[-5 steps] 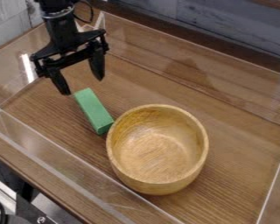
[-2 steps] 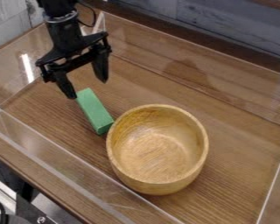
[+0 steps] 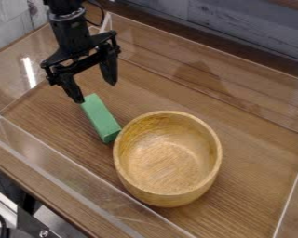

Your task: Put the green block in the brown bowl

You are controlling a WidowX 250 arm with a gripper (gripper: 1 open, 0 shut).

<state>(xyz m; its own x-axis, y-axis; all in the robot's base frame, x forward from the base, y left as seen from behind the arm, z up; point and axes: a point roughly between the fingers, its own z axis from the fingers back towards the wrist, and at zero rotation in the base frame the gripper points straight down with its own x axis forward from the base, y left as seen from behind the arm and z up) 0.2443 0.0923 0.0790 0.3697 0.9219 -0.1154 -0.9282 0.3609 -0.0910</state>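
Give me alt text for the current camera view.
A green block lies on a wooden table, close to the left side of a large brown bowl with nothing in it. A black robot claw hangs open by the block's far end.

The brown wooden table [image 3: 245,84] carries the green block [image 3: 101,118] and, just beside it, the light-brown bowl [image 3: 168,160].

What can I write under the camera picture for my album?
Open black gripper near the bright green rectangular block, beside the round light-brown wooden bowl.
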